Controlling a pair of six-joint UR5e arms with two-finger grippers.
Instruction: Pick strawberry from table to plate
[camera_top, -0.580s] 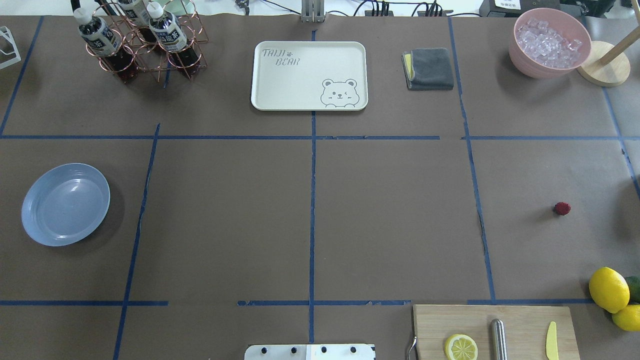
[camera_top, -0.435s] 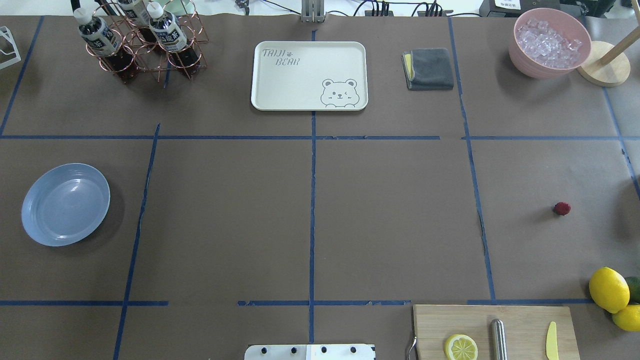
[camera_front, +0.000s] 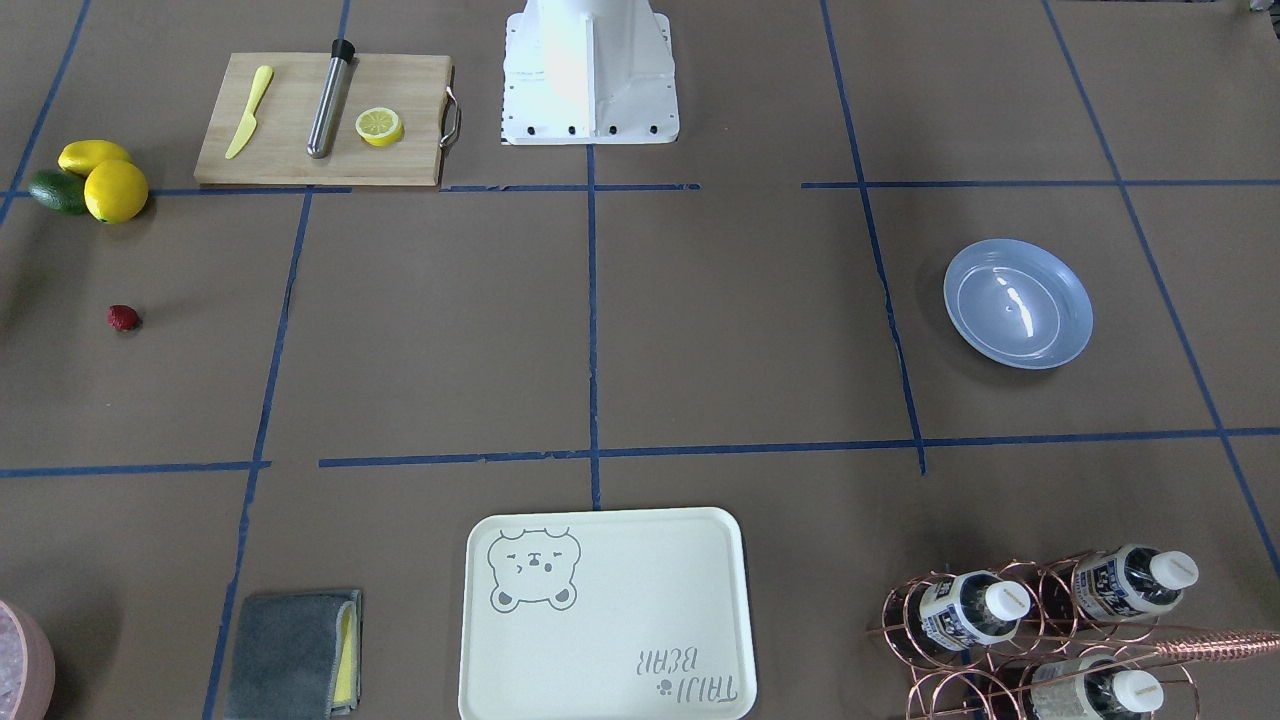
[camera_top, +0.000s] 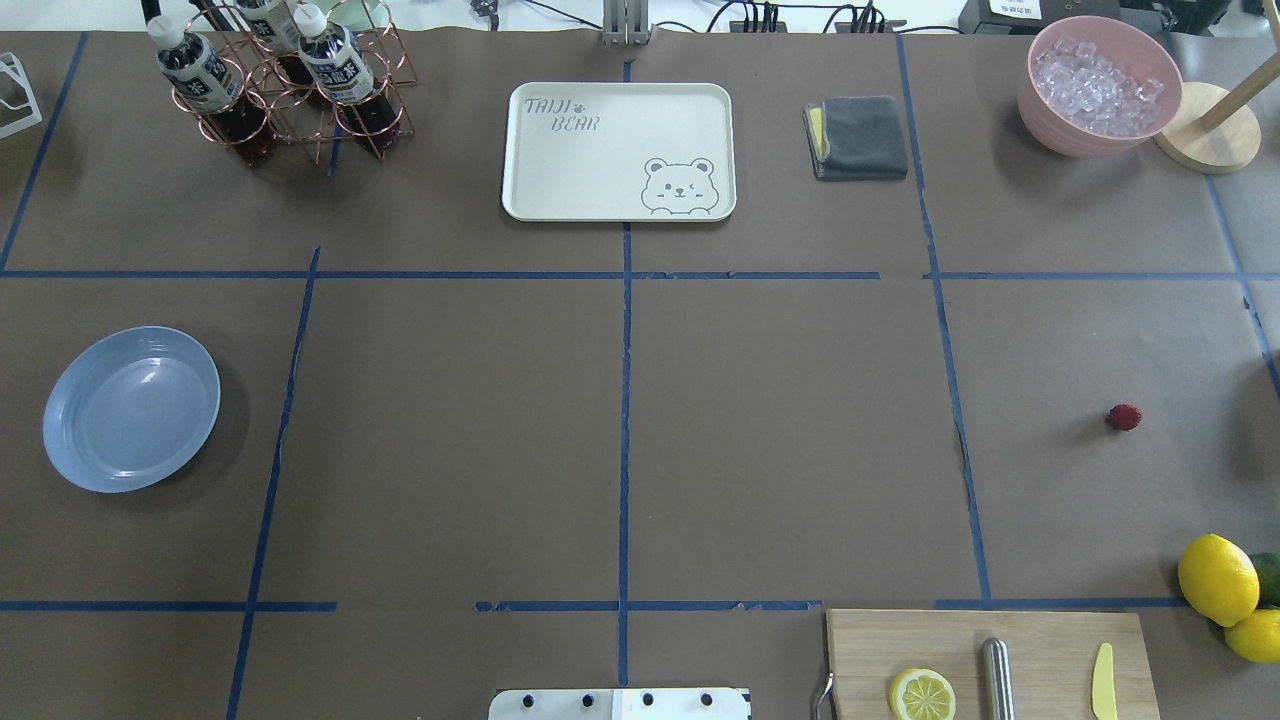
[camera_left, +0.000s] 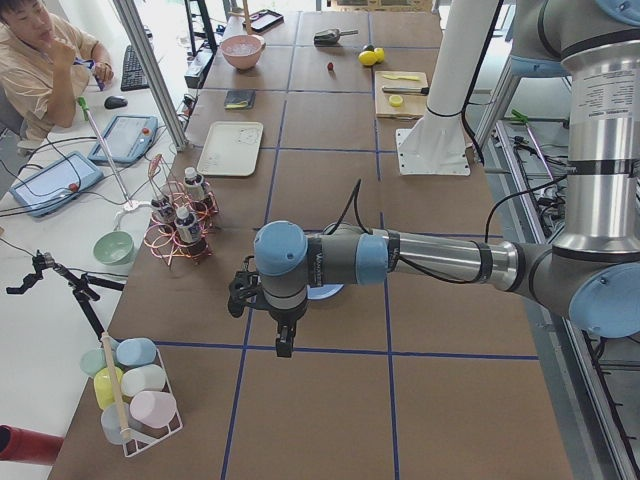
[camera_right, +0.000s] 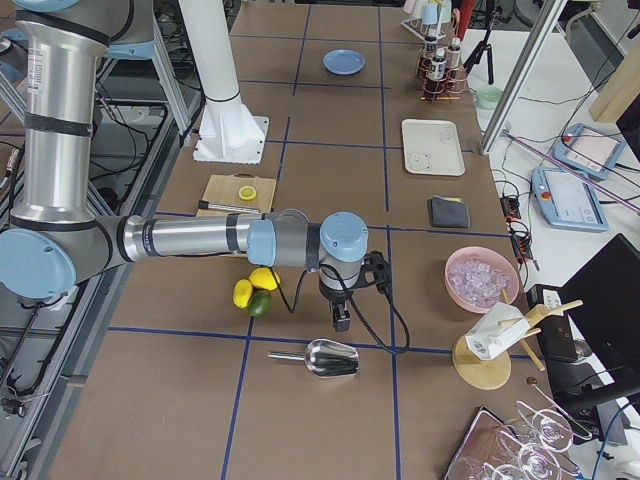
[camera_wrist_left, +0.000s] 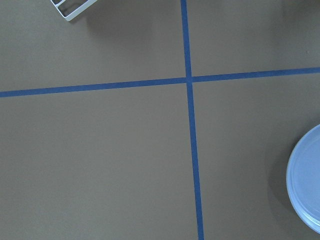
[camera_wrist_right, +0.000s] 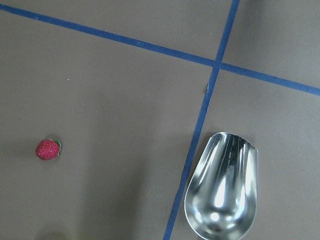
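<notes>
Still, strawberry (camera_top: 1124, 417) unmoved on table (camera_top: 780, 440), plate (camera_top: 131, 409) unchanged

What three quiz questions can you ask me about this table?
1. True or false: the strawberry is lying on the plate.
2. What fills the pink bowl? A. ice cubes B. grapes C. coins
3. Which animal is drawn on the cream tray?

Key: 1. False, it lies on the table, far from the plate. 2. A. 3. A bear.
</notes>
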